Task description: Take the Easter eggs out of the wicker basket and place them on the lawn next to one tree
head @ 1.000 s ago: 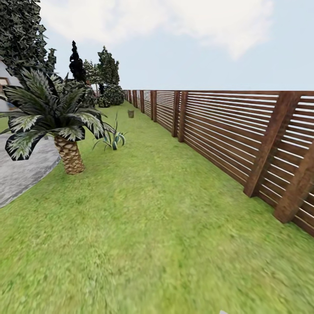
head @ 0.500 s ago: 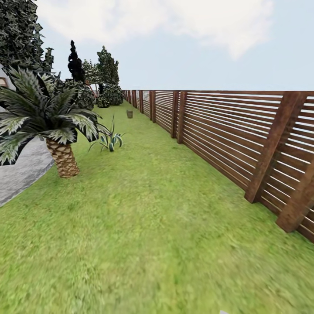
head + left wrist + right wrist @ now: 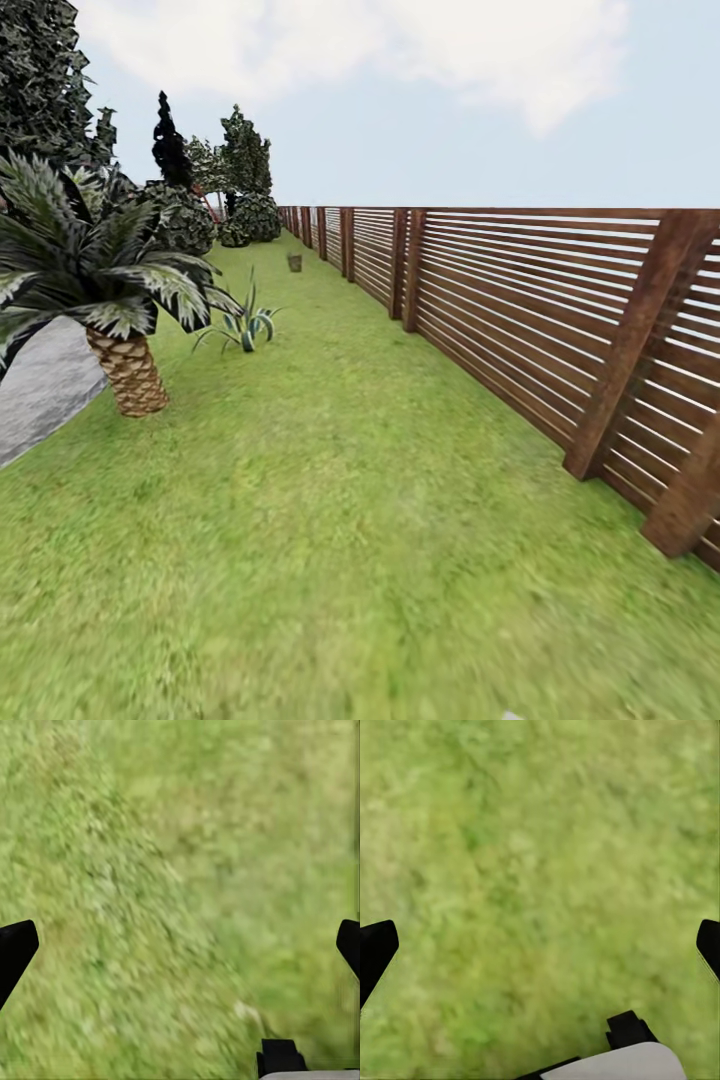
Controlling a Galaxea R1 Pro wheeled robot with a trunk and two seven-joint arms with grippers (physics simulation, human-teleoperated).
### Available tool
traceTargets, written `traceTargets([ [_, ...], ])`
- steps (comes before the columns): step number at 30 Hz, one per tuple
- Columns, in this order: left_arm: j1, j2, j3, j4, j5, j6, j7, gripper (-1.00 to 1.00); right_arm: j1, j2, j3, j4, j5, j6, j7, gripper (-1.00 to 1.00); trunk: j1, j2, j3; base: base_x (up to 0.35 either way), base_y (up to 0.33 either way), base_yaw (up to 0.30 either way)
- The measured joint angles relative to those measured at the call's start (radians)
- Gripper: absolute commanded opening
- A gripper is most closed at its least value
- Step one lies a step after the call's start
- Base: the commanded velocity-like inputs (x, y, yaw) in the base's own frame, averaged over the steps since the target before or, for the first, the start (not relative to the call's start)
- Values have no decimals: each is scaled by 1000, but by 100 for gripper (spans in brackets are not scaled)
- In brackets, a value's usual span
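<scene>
Wicker basket (image 3: pixel 295 262) seen far down lawn (image 3: pixel 340 520) beside fence (image 3: pixel 520 300); eggs not made out. Both jaws spread wide, empty, over grass. Eggs judged light, smooth, fragile; best gripped across middle.

My left gripper (image 3: pixel 180 949) is spread wide, with one black finger (image 3: pixel 15 952) at one edge of the frame and the other black finger at the opposite edge, and nothing is held between them. Beyond the fingers lies the lawn (image 3: pixel 172 855), a blurred, mottled green grass surface running from darker streaked green on one side to paler yellow-green on the other. A small black block (image 3: pixel 281 1056) of my own hardware sits at the frame edge near one finger, above a thin strip of pale grey casing.
</scene>
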Motion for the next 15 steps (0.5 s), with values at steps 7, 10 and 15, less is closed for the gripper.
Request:
traceTargets([
  [7, 0, -1, 0, 0, 0, 0, 0, 100, 0, 0, 0, 0, 1, -1, 0, 100, 0, 0, 0, 323, -145, 71],
  [10, 0, -1, -1, 0, 0, 0, 0, 100, 0, 0, 0, 1, 2, -1, 0, 100, 0, 0, 0, 323, -145, 185],
  [15, 0, 0, 0, 0, 0, 0, 0, 100, 0, 0, 0, 1, 2, -1, 0, 100, 0, 0, 0, 323, -145, 249],
])
